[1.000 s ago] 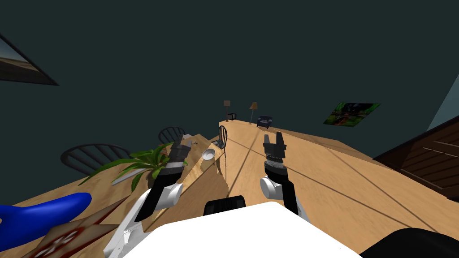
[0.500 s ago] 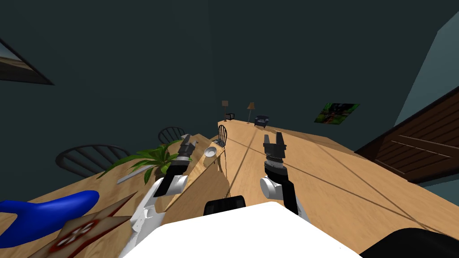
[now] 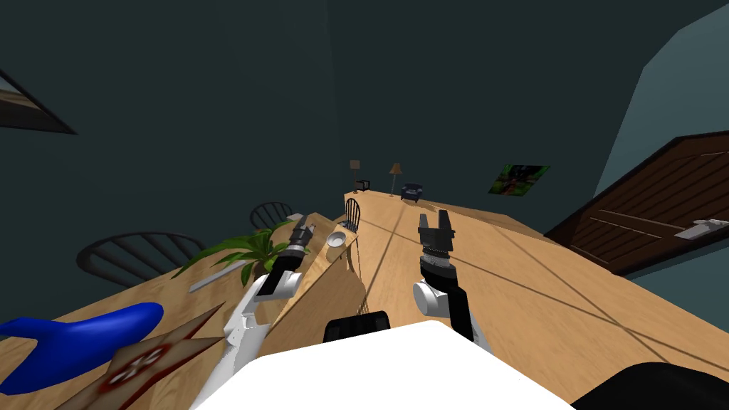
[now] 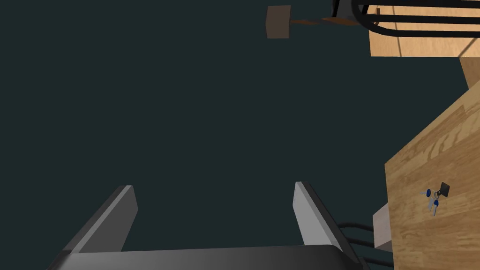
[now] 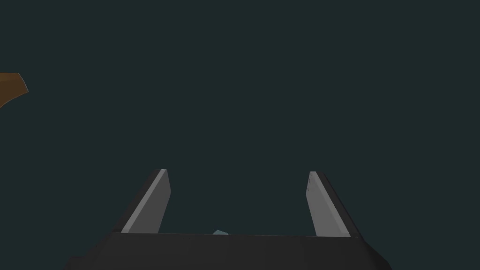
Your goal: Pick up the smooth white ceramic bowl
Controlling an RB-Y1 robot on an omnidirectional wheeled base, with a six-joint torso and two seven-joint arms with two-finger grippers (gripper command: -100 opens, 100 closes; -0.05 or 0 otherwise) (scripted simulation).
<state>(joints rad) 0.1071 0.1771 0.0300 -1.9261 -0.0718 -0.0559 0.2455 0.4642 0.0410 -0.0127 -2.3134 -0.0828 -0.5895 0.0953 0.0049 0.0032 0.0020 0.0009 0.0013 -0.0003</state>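
White bowl (image 3: 336, 239) sits at far edge of worktop (image 3: 164, 295) | left claw (image 3: 305, 229) released, near it, not yet over it | right claw (image 3: 434, 222) released, well apart | best: centre over rim, lower gently, clench one wall.

Your left arm (image 3: 245, 320) and right arm (image 3: 455, 302) are pretty much twins: white links, a chunky rounded light grey joint, then black. The right one's wrist is dark and ribbed with a pale ring. Your left gripper (image 4: 213, 187) and right gripper (image 5: 238, 172) are dark boxes with two thin, light grey, slant-tipped fingers (image 5: 150, 206).
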